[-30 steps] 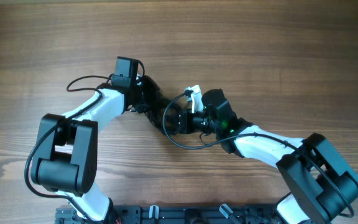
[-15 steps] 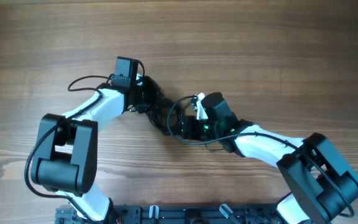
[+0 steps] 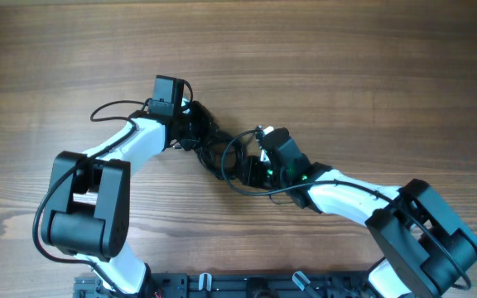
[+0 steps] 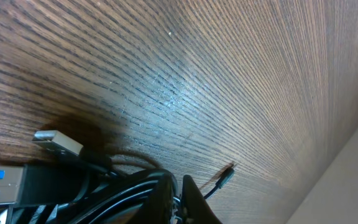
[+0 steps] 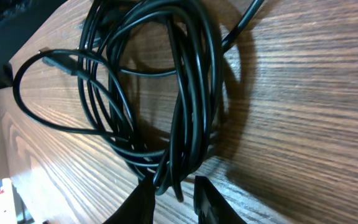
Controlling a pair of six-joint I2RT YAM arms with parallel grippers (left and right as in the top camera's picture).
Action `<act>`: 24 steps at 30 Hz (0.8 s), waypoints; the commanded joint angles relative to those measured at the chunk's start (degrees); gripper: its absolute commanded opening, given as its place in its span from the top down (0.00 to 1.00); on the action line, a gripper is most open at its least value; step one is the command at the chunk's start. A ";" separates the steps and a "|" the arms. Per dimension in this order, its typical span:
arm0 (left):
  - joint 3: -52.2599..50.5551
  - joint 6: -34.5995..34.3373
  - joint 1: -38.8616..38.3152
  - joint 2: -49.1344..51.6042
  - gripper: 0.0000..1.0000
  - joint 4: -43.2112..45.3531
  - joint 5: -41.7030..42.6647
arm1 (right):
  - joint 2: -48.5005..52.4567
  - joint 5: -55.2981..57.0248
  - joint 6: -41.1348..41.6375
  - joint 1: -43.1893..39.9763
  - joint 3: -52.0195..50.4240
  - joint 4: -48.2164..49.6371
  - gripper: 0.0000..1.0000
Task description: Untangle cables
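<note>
Your left gripper (image 3: 200,135) clamps the thin black tangled cables (image 5: 185,112); your right gripper (image 5: 173,205), open at their four o'clock, could grab several strands together, tightening the knot.

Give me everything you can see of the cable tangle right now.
The cables are thin, glossy black cords looped into one tangled bundle lying on the wooden table between the arms. A silver flat plug and a small dark plug stick out. The left hand is closed on one side; strands run between the right hand's open fingers.
</note>
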 commanded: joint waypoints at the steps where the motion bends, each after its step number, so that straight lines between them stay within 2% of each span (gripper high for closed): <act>1: -0.26 1.14 -0.81 0.42 0.91 0.04 0.57 | 0.72 2.29 1.07 0.13 0.00 0.04 0.80; 14: -0.26 0.92 -6.16 0.42 0.92 0.79 -3.26 | 0.72 3.72 1.07 0.15 0.00 -0.33 0.85; 17: -0.26 0.68 -7.82 0.42 0.87 0.59 -4.74 | 0.72 3.72 1.07 0.15 0.00 -0.33 0.85; 19: -0.24 0.70 -8.74 0.42 0.80 0.63 -4.98 | 0.72 3.72 0.96 0.15 -0.02 -0.33 0.96; 20: 0.00 0.79 -8.94 0.42 0.77 0.42 -5.42 | 0.72 3.74 0.90 0.15 0.00 -0.33 0.96; 24: 5.73 5.51 -9.11 0.37 0.67 -9.49 -12.39 | 0.72 3.72 0.90 0.15 0.00 -0.26 0.96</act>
